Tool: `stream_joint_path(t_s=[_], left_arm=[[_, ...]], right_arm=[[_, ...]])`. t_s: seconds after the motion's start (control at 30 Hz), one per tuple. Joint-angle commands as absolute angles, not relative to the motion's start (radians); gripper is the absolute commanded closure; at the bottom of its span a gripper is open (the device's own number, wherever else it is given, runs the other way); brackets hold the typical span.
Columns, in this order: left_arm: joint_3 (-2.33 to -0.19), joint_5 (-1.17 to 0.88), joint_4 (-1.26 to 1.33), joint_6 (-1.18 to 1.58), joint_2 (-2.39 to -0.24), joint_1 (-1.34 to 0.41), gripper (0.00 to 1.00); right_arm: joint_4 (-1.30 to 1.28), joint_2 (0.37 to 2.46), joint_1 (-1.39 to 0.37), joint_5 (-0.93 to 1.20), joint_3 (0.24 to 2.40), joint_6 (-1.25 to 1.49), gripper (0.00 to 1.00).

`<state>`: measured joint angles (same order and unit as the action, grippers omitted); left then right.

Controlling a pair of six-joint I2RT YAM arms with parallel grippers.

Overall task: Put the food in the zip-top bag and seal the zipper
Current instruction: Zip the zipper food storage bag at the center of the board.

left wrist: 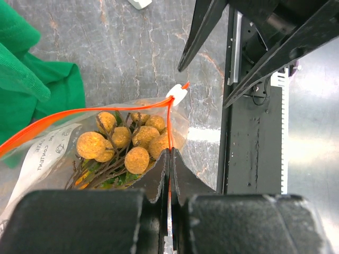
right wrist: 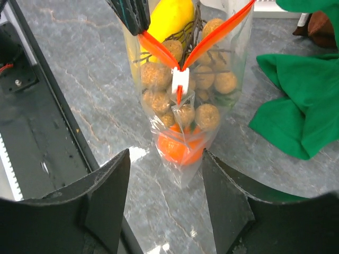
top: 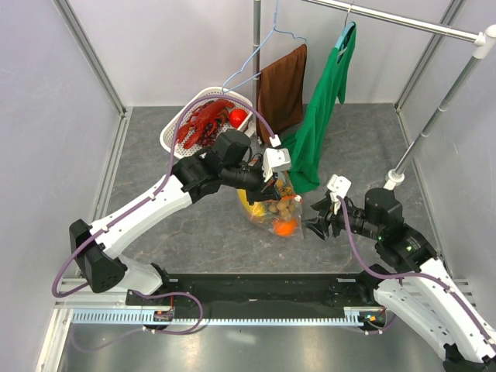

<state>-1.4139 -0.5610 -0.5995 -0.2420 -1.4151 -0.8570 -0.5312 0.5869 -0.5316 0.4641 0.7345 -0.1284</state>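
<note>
The clear zip-top bag (top: 277,211) stands upright at the table's middle, with the food inside. A tan longan bunch (left wrist: 127,143) fills its upper part, a yellow fruit (right wrist: 169,18) lies behind it, and an orange ball (right wrist: 180,148) rests at the bottom. My left gripper (left wrist: 170,153) is shut on the red-orange zipper (left wrist: 106,110), just behind its white slider (right wrist: 180,80). The mouth still gapes in a V above the slider. My right gripper (right wrist: 165,156) stands open just right of the bag (right wrist: 222,63), level with its lower end, nothing between its fingers.
A white mesh basket (top: 178,128) with a red lobster (top: 205,120) and a red ball (top: 238,118) sits at the back. Green cloth (top: 322,116) and brown cloth (top: 280,89) hang behind the bag; the green one pools on the table. A black rail (top: 263,291) runs along the near edge.
</note>
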Motion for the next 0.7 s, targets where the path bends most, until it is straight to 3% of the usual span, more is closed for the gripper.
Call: stream_joint_path(t_s=[0.0,0.3,0.67], left_arm=[[-1.463,-0.603,-0.575,-0.230,-1.419,-0.856,0.98],[-1.451,-0.621,-0.569,-0.235,-1.413,-0.856,0.98],[-1.451,-0.623,-0.569,-0.242,-1.410,-0.856,0.98]], right_arm=[[-0.339,0.536,-0.529,0.460,0.654,-0.049,0.39],[-0.060,0.489,-0.526,0.428,0.520,0.040,0.38],[0.090,0.555,-0.528,0.465,0.477,0.081,0.53]])
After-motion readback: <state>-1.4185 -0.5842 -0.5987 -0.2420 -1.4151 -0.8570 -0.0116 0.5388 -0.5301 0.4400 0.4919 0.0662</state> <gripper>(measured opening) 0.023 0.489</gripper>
